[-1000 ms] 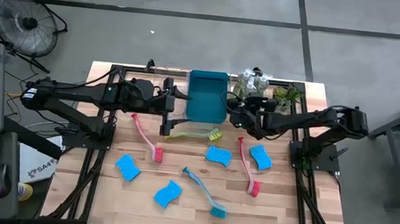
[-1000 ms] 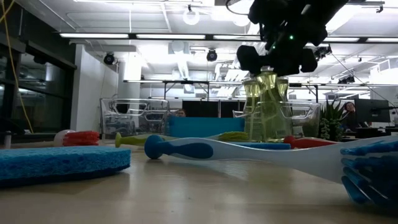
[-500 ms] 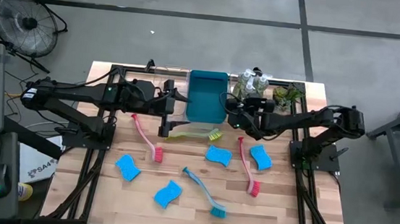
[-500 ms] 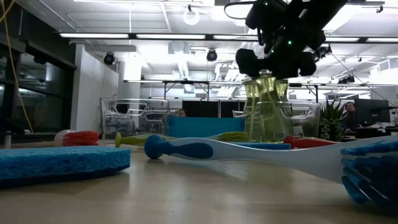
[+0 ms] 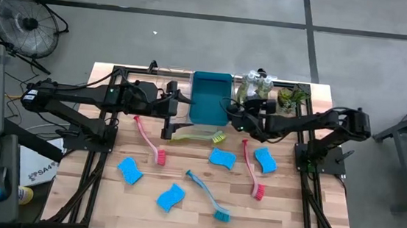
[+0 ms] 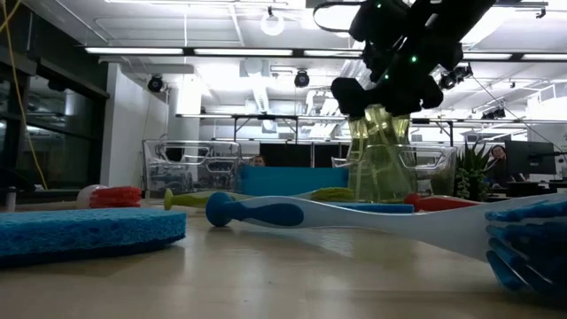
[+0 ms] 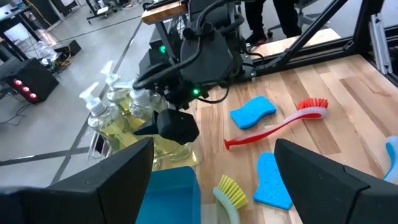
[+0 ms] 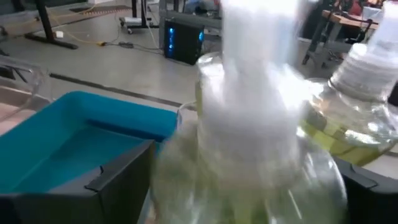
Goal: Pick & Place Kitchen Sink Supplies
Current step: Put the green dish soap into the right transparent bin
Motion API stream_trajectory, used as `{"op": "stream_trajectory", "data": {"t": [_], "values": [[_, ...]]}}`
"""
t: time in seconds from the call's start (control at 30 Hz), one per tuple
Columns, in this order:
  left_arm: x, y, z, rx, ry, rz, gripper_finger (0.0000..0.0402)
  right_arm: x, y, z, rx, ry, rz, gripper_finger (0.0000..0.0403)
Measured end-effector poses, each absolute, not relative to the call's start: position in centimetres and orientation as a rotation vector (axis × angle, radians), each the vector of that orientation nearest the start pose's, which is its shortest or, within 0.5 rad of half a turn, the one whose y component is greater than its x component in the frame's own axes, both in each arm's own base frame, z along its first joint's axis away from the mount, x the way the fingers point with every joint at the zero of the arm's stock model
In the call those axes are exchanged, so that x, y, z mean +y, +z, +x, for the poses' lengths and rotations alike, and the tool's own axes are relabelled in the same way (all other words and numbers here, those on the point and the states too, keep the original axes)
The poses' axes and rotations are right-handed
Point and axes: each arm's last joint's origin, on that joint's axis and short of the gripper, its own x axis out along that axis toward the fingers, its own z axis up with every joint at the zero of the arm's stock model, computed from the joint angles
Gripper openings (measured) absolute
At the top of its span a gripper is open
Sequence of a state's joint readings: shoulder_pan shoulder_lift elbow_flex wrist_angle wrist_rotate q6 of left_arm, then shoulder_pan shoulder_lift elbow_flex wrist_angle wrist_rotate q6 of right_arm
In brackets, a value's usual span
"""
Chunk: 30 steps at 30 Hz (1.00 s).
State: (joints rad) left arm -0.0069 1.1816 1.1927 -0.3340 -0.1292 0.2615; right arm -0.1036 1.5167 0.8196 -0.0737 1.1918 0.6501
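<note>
reaching in over the far edge of the table, the right gripper (image 5: 237, 115) is spreading its dark fingers wide around a small clear pump bottle of yellowish liquid (image 8: 249, 149), not clamping it. the bottles are standing just beside the blue rectangular bin (image 5: 210, 97). the left gripper (image 5: 168, 109) is hovering open above the yellow-green long-handled brush (image 5: 200, 136). the left wrist view is showing three white pump heads.
</note>
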Motion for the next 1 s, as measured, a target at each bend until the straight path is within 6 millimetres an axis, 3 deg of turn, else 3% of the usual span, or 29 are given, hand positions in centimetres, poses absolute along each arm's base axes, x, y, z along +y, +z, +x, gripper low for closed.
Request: {"op": "stream_trajectory", "data": {"t": [0.37,1.0], "values": [[0.2,37.9,25.5,0.347,0.067,0.279,0.0328,-5.4,20.7,28.1,0.308,-1.346,0.083,0.0347],[0.2,37.9,25.5,0.349,0.067,0.280,0.0328,-4.9,26.3,23.5,0.263,-1.337,0.081,0.0335]]}}
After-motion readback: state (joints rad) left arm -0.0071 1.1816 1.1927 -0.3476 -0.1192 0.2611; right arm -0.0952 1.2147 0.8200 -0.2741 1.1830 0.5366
